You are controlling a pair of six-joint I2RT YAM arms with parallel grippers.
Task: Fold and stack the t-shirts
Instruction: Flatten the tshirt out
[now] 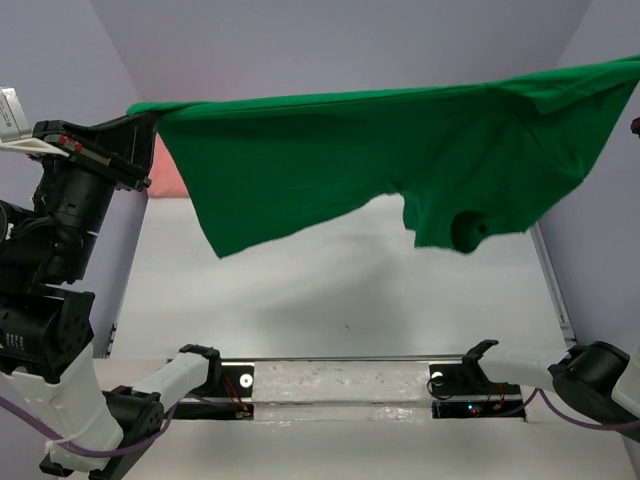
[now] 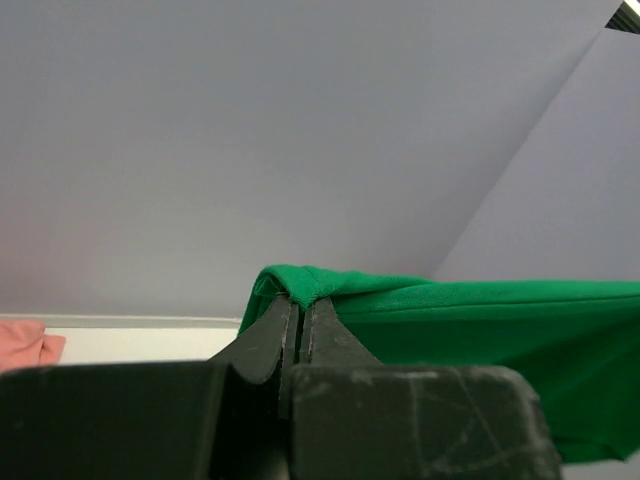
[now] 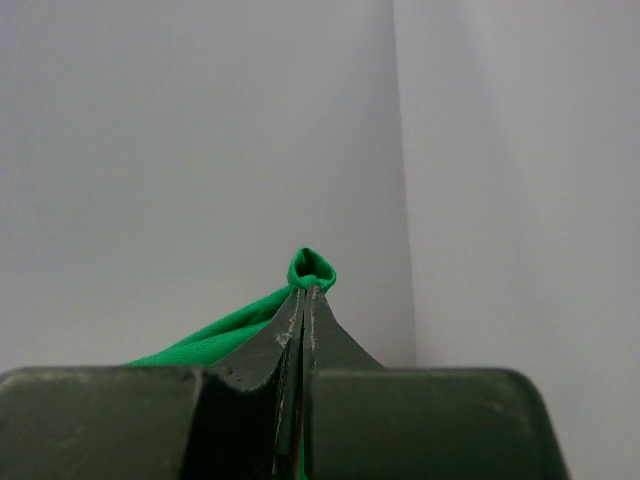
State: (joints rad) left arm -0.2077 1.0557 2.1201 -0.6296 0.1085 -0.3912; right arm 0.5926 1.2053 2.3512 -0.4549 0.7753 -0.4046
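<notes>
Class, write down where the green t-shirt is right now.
In the top view the green t-shirt hangs spread above the table, pinched at either end by the left gripper and right gripper.

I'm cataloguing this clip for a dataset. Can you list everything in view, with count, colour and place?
bright green soft cloth t-shirt: one, green, stretched out in the air above the table, pinched at both upper ends.
salmon-pink cloth: one piece, pink, on the table at far left, mostly hidden behind the green shirt.
white table: one, white, below the hanging shirt.
walls: pale lilac, around the table.
left gripper: one, black, shut on the shirt's left end.
right gripper: one, black, shut on the shirt's right end.
</notes>
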